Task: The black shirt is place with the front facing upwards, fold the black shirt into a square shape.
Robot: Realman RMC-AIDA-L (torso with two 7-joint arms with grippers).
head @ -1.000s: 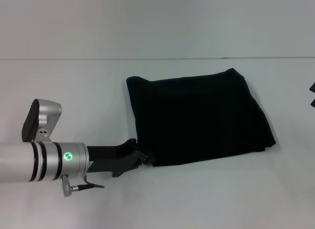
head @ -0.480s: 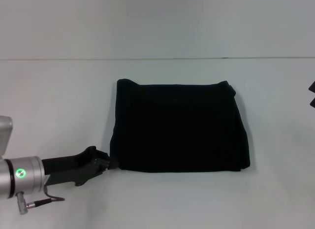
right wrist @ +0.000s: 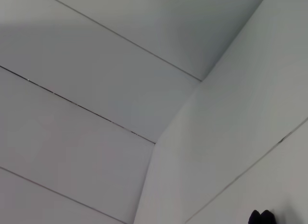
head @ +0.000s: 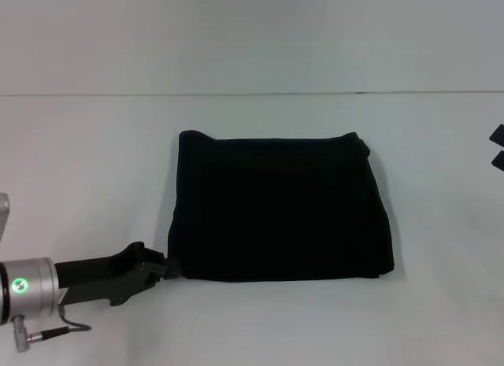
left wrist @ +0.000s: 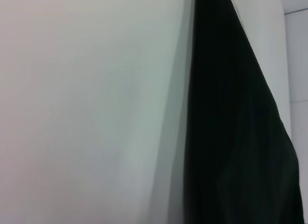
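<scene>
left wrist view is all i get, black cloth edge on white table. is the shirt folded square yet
Observer: Head view shows the black shirt folded into a roughly square block, flat on the table.
Operator: where's my left gripper
Observer: The left gripper is at the shirt's near left corner; it's gripping the cloth.
Operator: and the right one
Observer: The right gripper is only at the head view's right edge, away from the shirt.
</scene>
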